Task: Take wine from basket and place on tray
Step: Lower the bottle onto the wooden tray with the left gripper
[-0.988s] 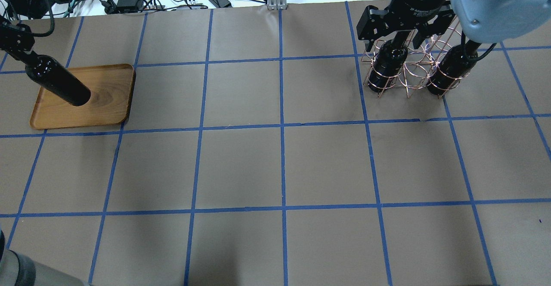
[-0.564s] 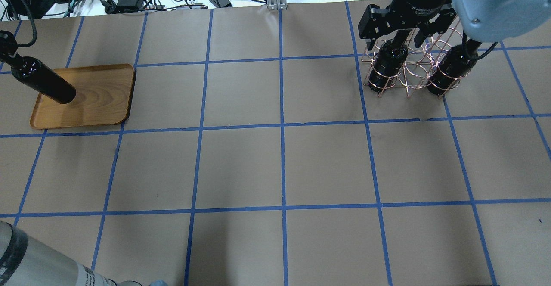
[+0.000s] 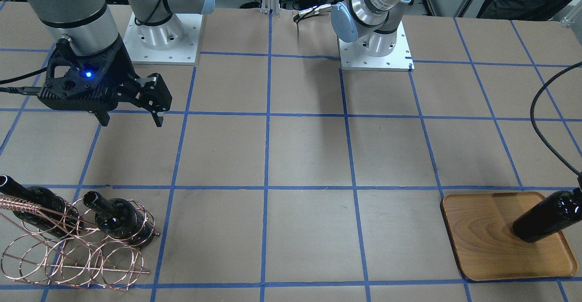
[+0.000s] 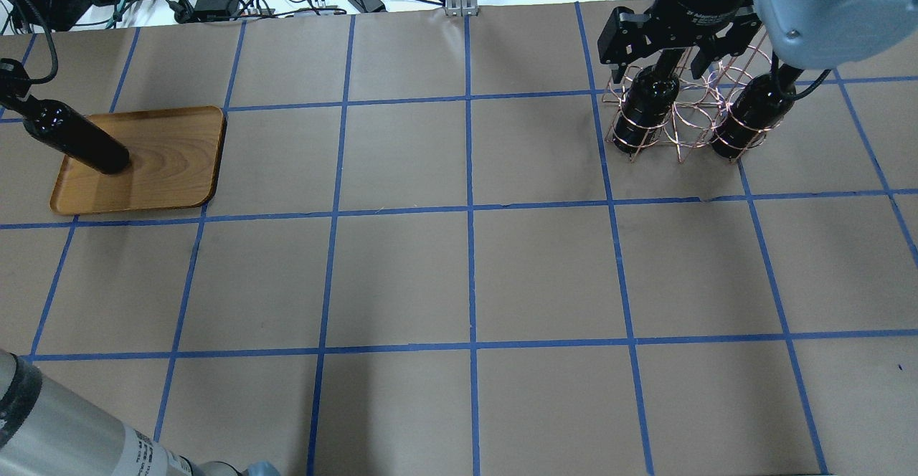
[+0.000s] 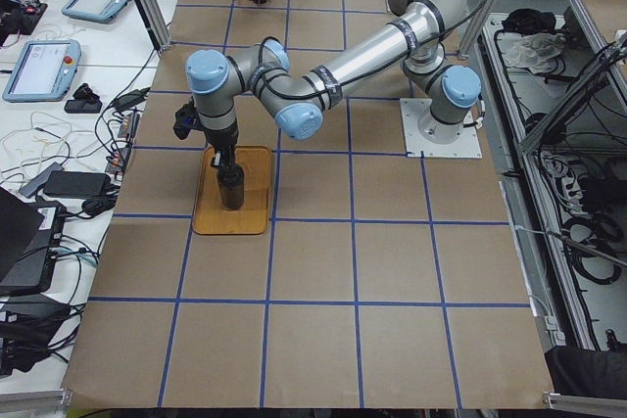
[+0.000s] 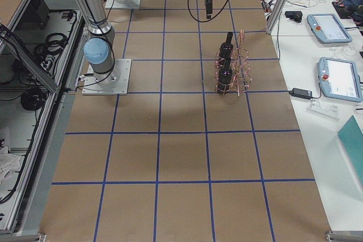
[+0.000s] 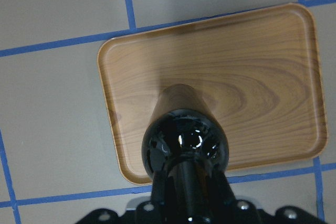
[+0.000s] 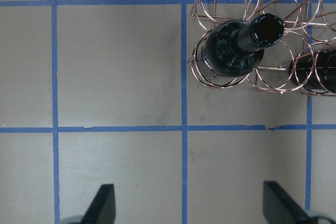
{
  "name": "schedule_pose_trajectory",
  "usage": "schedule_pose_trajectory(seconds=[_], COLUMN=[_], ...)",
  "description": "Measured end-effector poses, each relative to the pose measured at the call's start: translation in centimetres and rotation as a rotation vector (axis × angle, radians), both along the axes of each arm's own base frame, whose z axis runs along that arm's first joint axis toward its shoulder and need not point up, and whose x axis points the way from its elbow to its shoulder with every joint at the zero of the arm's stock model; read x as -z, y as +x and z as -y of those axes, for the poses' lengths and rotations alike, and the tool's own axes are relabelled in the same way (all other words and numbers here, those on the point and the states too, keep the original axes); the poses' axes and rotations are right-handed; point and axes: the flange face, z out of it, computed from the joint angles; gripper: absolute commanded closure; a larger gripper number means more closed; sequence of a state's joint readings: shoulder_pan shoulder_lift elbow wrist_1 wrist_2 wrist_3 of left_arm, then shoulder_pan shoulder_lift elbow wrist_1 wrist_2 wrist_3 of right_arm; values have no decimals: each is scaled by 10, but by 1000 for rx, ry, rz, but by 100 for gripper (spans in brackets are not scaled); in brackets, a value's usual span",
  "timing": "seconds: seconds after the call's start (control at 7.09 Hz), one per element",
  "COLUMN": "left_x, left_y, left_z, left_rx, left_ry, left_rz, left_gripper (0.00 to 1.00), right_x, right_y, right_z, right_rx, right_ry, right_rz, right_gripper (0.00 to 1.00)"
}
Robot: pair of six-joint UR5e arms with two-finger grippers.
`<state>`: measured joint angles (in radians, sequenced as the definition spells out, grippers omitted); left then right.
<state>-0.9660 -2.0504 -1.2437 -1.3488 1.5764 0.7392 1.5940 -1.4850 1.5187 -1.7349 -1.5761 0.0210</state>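
At the front view's lower right the left tool (image 7: pixel 190 208) pinches the neck of the wine (image 3: pixel 543 215), upright on the tray (image 3: pixel 482 247), while the right tool (image 3: pixel 132 121) hangs spread wide over the bench (image 3: pixel 309 156), up-frame of the basket (image 3: pixel 68 259) holding two bottles (image 3: pixel 118 218).

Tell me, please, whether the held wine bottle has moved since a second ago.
Yes. Seen from overhead, the wine bottle has shifted left, from the tray's middle toward its left edge.

Upright black wine bottle (image 4: pixel 79 144) seemingly on wooden tray (image 4: pixel 172 157), two others (image 4: pixel 645 112) in basket (image 4: pixel 681 123)
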Motion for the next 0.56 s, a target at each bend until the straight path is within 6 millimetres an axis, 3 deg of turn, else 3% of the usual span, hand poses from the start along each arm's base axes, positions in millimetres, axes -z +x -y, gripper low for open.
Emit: schedule_pose_trajectory(seconds=[0.14,0.28,0.56], left_x=[3,6,7], left_y=[3,6,13], left_z=[0,0,-3], left_rx=[-4,-6,-14], left_ry=[-2,-4,-6], left_rz=[-11,-20,-25], left_gripper=[27,15,8], right_x=[0,0,-1], right_y=[0,0,1], right_z=[0,0,0], right_rx=[-1,0,3], right_ry=[0,-1,-1], right_rz=[0,3,8], right_gripper=[0,0,0])
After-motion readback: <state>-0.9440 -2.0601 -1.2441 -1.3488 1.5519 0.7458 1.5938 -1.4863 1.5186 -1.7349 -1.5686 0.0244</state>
